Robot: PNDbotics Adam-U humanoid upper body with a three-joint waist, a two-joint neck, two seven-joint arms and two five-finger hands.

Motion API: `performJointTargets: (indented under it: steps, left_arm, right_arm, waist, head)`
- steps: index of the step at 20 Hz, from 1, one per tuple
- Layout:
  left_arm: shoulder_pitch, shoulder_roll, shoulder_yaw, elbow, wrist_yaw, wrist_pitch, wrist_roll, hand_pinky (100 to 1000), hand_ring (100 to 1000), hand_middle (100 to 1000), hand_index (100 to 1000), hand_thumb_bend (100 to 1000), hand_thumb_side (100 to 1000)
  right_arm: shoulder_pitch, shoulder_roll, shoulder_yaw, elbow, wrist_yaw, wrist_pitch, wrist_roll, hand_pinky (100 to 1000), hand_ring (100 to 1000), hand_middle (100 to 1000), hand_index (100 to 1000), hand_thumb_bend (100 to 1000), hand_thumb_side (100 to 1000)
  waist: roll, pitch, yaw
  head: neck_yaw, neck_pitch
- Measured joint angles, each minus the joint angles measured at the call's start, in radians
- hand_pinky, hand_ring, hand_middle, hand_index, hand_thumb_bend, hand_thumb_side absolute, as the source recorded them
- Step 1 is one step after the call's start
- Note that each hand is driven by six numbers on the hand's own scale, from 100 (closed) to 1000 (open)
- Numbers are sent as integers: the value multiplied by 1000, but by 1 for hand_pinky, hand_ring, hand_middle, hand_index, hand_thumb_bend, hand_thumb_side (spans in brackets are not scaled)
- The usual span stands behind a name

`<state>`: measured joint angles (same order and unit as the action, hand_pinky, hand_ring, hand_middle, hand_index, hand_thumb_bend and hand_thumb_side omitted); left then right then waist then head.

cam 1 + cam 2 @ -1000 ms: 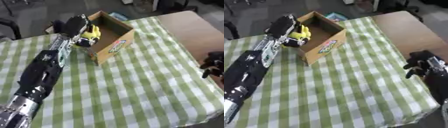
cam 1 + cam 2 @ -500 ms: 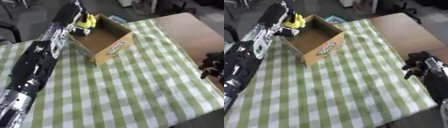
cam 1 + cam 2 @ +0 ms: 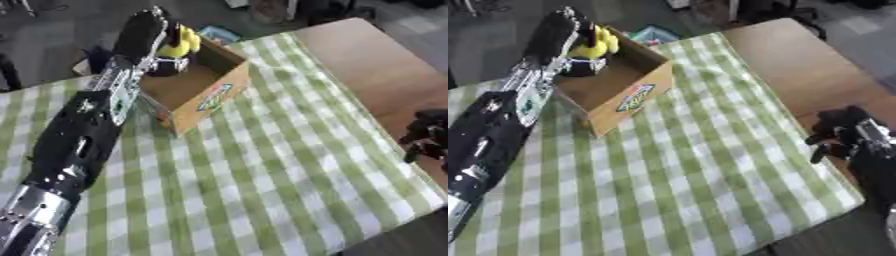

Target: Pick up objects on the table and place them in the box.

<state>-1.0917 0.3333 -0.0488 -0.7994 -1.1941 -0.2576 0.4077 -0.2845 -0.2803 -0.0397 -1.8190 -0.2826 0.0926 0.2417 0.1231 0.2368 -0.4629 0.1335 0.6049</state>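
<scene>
the left hand (image 3: pixel 147 31) is up at the far side of the box (image 3: pixel 199 87), and its fingers (image 3: pixel 588 30) are curled around a yellow toy (image 3: pixel 178 46). the black below the toy is the hand's thumb, and it is hard to say what kind of toy it is. it hangs over the back corner of the open box, right by the rim, with the hand on its left. it lies sideways in the grip, the long way going roughly level.

the box stands on the green and white checked cloth (image 3: pixel 262 170) that covers the surface. the open hole of the box lies just below the toy and a little toward the robot. so the next move is likely short: let go, or go down a bit first, so the toy falls inside and not over the back wall.

the right hand (image 3: pixel 843 137) is well apart, near the right edge of the surface, fingers curled and holding nothing. the left hand is much nearer to the box.
</scene>
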Motion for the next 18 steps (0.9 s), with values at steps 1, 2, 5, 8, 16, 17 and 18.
performJointTargets:
  steps: [1, 2, 5, 8, 16, 17, 18]
  left_arm:
    - [1, 0, 4, 7, -6, 2, 7, 448, 332, 264, 430, 392, 100]
    - [1, 0, 6, 13, -13, 4, 12, 492, 413, 358, 525, 398, 100]
    - [6, 0, 9, 24, -32, 9, 14, 624, 612, 624, 755, 515, 117]
    - [8, 0, 9, 28, -50, 15, -12, 706, 726, 752, 823, 565, 188]
    - [19, 0, 9, 22, -64, 6, -152, 744, 752, 777, 814, 438, 233]
    - [21, 0, 9, 17, -53, 3, -163, 738, 731, 751, 793, 408, 220]
    - [24, 0, 9, 10, -36, 0, -172, 727, 690, 710, 759, 344, 214]
  right_arm:
    - [-2, 3, 2, 0, 1, 1, 1, 400, 568, 563, 698, 100, 750]
    - [-5, 4, 3, 0, 3, 1, 1, 400, 568, 563, 698, 100, 759]
    - [-6, 7, 3, 0, 10, 3, 3, 400, 568, 563, 697, 100, 770]
    - [-8, 11, 4, 0, 16, 5, 4, 400, 568, 563, 697, 100, 769]
    - [-13, 11, 4, 0, 20, 7, 3, 401, 569, 563, 697, 100, 761]
    - [-12, 11, 4, 0, 20, 8, 3, 401, 569, 563, 697, 100, 760]
    - [-8, 11, 4, 0, 20, 8, 3, 401, 569, 563, 697, 100, 756]
  waist:
    - [4, 5, -6]
    - [8, 9, -12]
    - [19, 20, -27]
    - [23, 22, -29]
    - [22, 18, 0]
    - [20, 13, 10]
    - [17, 8, 20]
  head:
    - [2, -3]
    - [4, -6]
    - [6, -9]
    - [6, -9]
    - [3, -8]
    - [1, -7]
    - [-2, -5]
